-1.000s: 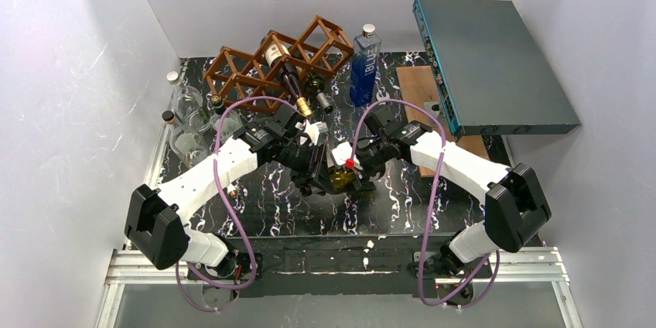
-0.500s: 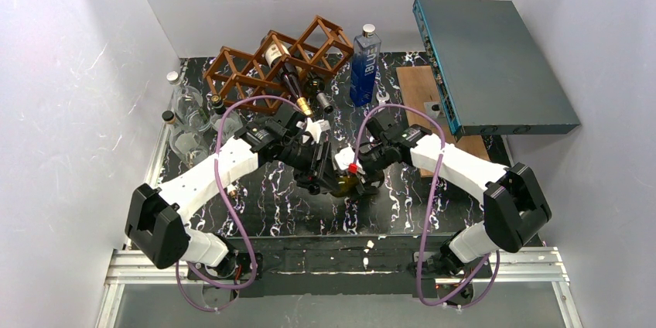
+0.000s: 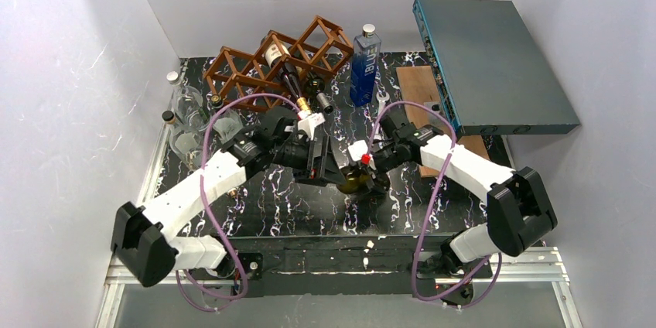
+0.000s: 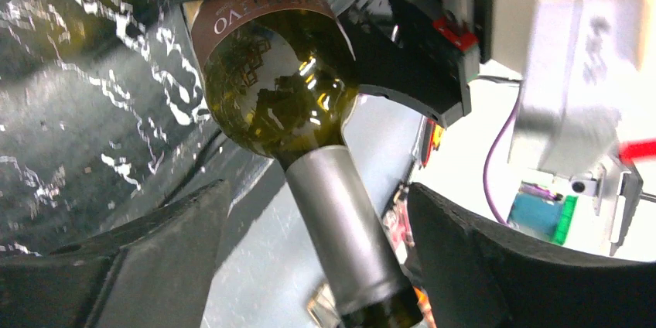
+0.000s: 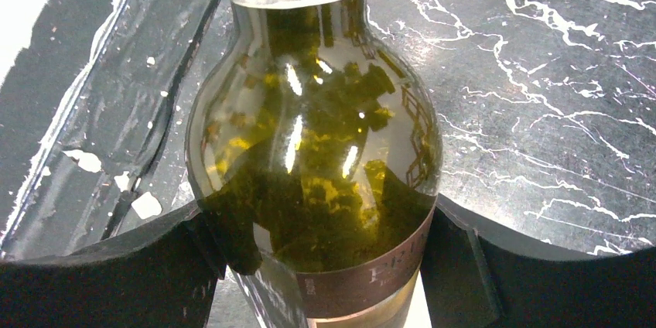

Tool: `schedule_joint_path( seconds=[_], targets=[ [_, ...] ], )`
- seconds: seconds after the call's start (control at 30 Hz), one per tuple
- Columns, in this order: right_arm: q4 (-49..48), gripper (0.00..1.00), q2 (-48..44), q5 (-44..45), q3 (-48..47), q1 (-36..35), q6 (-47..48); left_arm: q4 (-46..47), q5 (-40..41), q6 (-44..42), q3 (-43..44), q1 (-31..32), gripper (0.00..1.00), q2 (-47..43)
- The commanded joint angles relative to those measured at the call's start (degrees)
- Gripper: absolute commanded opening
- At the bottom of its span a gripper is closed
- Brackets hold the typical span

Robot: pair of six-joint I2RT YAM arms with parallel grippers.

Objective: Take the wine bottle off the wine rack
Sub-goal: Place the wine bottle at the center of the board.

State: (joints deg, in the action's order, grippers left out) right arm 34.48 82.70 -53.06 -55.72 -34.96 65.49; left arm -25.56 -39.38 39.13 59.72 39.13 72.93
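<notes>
The wine bottle [image 3: 356,182], green glass with a brown label and a grey foil neck, hangs low over the marble table in front of the wine rack [image 3: 255,65]. My right gripper [image 3: 367,175] is shut on its body; in the right wrist view both black fingers [image 5: 193,266] press the wine bottle [image 5: 313,150] at the label, my right gripper [image 5: 321,223] centred on it. My left gripper [image 3: 331,172] is open around the neck. In the left wrist view the wine bottle [image 4: 278,80] points its neck between my left gripper's [image 4: 317,212] spread fingers, with a gap on each side.
The rack holds other bottles [image 3: 292,76] with their necks pointing toward me. A blue bottle [image 3: 365,65] stands right of the rack. Clear glass bottles [image 3: 186,107] stand at the left. A wooden board [image 3: 420,88] and a teal-grey box [image 3: 495,65] sit at the right.
My left gripper has opened off the bottle's neck, and the left elbow has swung leftward. The right gripper keeps its hold, and the bottle has shifted slightly to the right.
</notes>
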Motion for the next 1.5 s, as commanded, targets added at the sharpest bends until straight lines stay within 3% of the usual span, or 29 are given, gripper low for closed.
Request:
schedule_joint_path(
  seconds=[0.0,0.17,0.3,0.4,0.67,0.93,1.1,1.47],
  targets=[
    [-1.5,0.07,-4.12,-9.04,-0.24,3.03,-2.03,8.35,3.97,-0.18,-4.11,0.0,0.88,-8.17],
    [-2.93,0.06,-4.97,-11.0,0.35,5.38,-4.81,17.61,12.19,-1.71,-10.62,0.0,0.98,-17.4],
    [-4.12,0.06,-5.34,-12.33,0.72,6.42,-6.87,28.07,17.11,-2.78,-16.98,0.05,0.98,-24.1],
    [-5.68,0.05,-5.52,-12.66,1.13,6.89,-9.21,29.69,19.6,-4.53,-18.81,-0.01,0.98,-26.54],
    [-7.26,0.04,-5.66,-13.64,1.77,7.83,-11.22,29.71,14.98,-19.93,-19.79,0.02,0.98,-31.2],
    [-7.84,0.04,-5.27,-15.12,1.79,8.14,-12.53,34.4,11.42,-34.21,-27.77,0.02,0.98,-39.65],
    [-7.85,0.04,-4.87,-15.78,1.76,8.33,-12.9,37.06,10.7,-38.1,-31.75,0.01,0.98,-41.69],
    [-7.23,0.04,-4.48,-16.52,1.67,9.2,-12.85,50.4,11.82,-37.79,-37.42,0.45,0.98,-37.51]
  ],
)
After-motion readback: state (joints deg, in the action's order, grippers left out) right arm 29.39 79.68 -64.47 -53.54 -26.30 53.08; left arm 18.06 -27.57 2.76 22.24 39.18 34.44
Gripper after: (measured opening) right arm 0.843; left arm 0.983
